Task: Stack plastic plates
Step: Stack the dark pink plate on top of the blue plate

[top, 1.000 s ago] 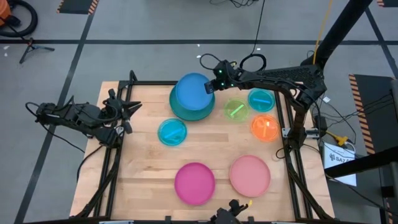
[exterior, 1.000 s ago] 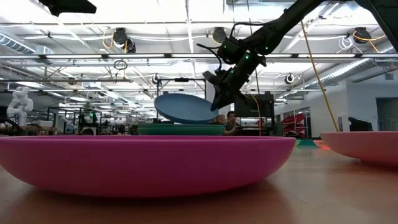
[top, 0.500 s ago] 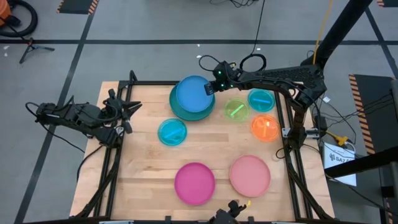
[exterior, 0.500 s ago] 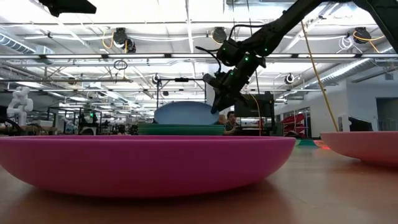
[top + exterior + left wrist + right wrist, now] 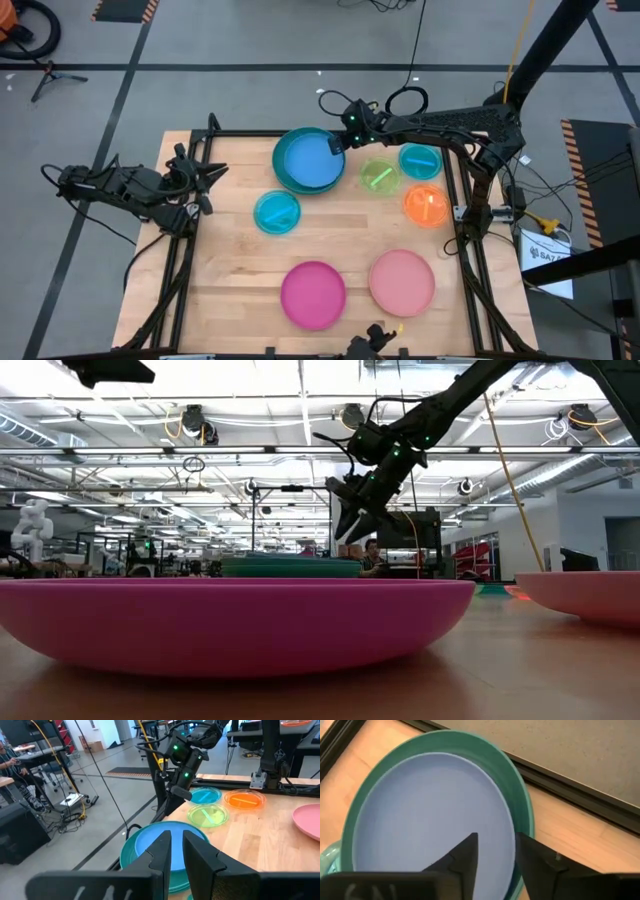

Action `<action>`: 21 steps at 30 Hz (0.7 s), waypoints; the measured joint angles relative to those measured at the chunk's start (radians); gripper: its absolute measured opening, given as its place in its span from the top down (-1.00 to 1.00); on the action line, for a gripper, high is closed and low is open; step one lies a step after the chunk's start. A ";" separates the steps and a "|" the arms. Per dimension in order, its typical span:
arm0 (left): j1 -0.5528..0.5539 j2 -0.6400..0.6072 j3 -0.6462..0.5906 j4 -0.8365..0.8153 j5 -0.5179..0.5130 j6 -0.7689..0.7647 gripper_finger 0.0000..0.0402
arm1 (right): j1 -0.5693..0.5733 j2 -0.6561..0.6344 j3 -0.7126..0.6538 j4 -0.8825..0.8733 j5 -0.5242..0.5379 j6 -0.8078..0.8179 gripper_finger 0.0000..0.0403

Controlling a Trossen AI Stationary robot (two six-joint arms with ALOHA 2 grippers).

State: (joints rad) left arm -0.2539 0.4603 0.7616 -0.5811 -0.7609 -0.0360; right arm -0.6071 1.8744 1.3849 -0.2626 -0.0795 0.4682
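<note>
Releasing is the step we judge to be in hand: our right gripper (image 5: 338, 143) hovers with fingers apart over the far edge of the round blue plastic plate (image 5: 309, 160), which lies nested in the larger teal plate (image 5: 283, 172) at the far middle of the wooden surface (image 5: 230, 265). Next we should go back down to the blue and teal plates. Our left gripper (image 5: 203, 176) waits at the left; it is slightly open and empty.

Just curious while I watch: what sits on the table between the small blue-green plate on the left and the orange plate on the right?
Seen from above, the lime-green plate lies roughly between the cyan plate and orange plate; the rest is bare wood.
</note>
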 joint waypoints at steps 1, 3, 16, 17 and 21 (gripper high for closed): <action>0.000 0.000 0.000 -0.003 0.000 -0.004 0.72 | 0.000 -0.002 0.000 -0.002 -0.001 0.002 0.33; 0.000 0.000 0.000 -0.016 0.000 -0.025 0.72 | 0.002 -0.015 0.000 -0.010 -0.005 -0.006 0.28; 0.000 0.081 0.000 -0.104 0.009 -0.293 0.72 | 0.225 -0.176 0.000 -0.040 -0.022 -0.254 0.28; 0.000 0.099 0.000 -0.105 0.009 -0.308 0.72 | 0.254 -0.183 0.000 -0.056 -0.024 -0.268 0.28; -0.009 0.184 0.000 -0.107 0.010 -0.360 0.72 | 0.375 -0.187 0.000 -0.134 -0.024 -0.343 0.29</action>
State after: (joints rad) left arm -0.2625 0.6441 0.7616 -0.6879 -0.7513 -0.3959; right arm -0.2320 1.6875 1.3846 -0.3968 -0.1040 0.1251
